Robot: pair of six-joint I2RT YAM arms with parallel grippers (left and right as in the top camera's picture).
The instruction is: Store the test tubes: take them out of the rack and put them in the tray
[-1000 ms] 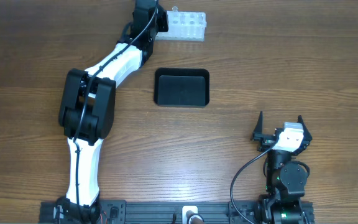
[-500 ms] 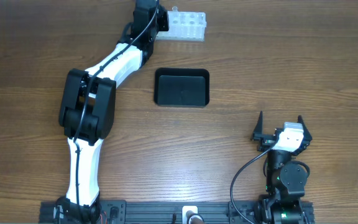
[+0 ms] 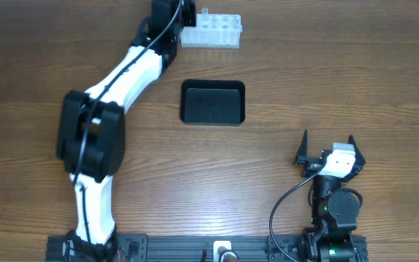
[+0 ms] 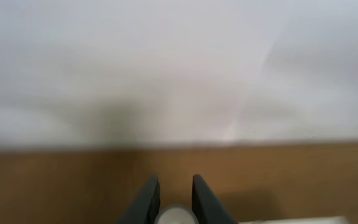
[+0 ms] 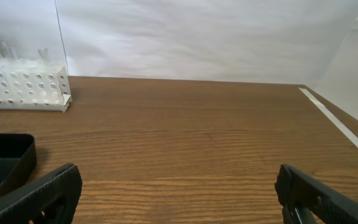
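"Judging by looks alone, how will those clear, slender glass-like test tubes (image 5: 5, 49) handle?" asks the first.

"Light, stiff and slick, I'd say, and probably brittle; take each one near its upper end, above the holes, and draw it straight up so it does not bind."

"Where do they stand?"

"Upright in the white perforated plastic rack (image 3: 211, 32) at the far side of the brown wood-grain counter (image 3: 340, 65); the black rectangular tray (image 3: 212, 103), smooth-walled with rounded corners, lies nearer the arms' bases, close to the rack but apart from it."

"And the left tool (image 4: 175, 183)?"

"At the rack's left end; its dark fingers (image 4: 146, 199) stand nearly together, pinching something pale and round that I take for the top of a test tube (image 4: 174, 216); I cannot be sure of that."

"The right tool (image 5: 179, 193)?"

"Spread wide with nothing between; near its own base, well apart from tray and rack."
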